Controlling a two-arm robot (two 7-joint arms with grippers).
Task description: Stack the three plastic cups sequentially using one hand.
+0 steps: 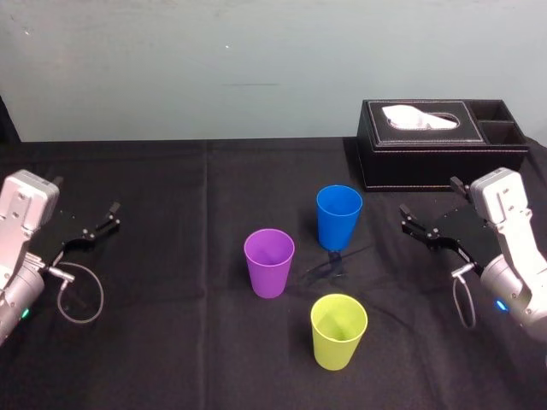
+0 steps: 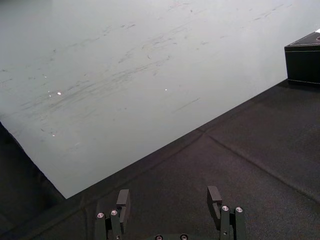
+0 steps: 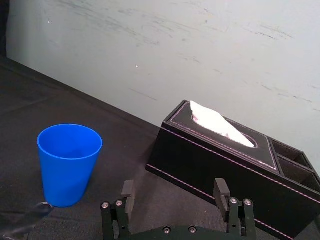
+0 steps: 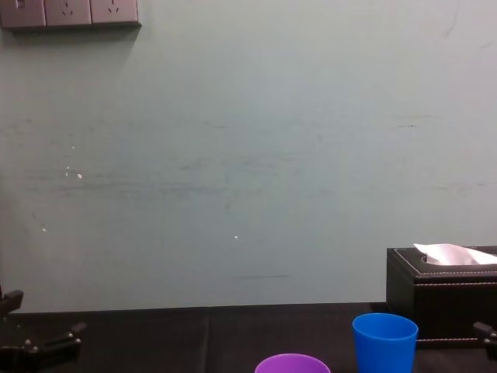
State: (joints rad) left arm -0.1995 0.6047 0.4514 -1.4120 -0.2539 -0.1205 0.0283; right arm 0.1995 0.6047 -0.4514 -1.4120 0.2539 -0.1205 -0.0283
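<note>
Left pincer (image 2: 168,195): I see it open, empty.
Right pincer (image 3: 174,187): open, near the blue cup (image 3: 69,162).
Purple cup (image 4: 293,364): cut off below its rim in my chest view.

a table (image 1: 171,359) under black cloth carries three upright cups, each standing apart: purple cup (image 1: 269,263) near the middle, blue cup (image 1: 338,217) behind it to the right, green cup (image 1: 338,331) nearest the robot. a black tissue box (image 1: 436,149) sits far right, by the wall.
</note>
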